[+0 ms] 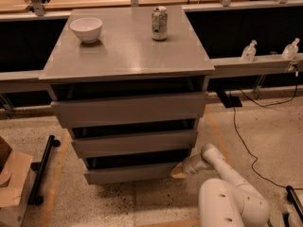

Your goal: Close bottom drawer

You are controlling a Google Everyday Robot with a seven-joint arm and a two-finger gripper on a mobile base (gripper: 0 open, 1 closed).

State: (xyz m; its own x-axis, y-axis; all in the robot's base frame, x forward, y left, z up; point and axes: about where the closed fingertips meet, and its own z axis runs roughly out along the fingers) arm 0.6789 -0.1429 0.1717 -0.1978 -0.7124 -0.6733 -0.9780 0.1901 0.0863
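- Cabinet: three grey-brown wood-grain drawers stacked under a flat grey worktop, each with a handleless front.
- The grey-brown wood-grain bottom drawer is the lowest and narrowest. It stands out from the cabinet body, with a dark gap showing above its front. Its front sits just above the speckled floor.
- The middle drawer and the top drawer also project, and each has a dark gap above it.
- The tan-tipped claw on the white robot arm is low at the right end of the bottom drawer's front, at or against its corner. Contact cannot be confirmed. Whether the claw is spread or pressed together cannot be told.
- On the worktop, a white round bowl sits rear left and an upright drinks can rear right, well apart.
- A brown cardboard box is on the floor at the left, and a black cable trails at the right.
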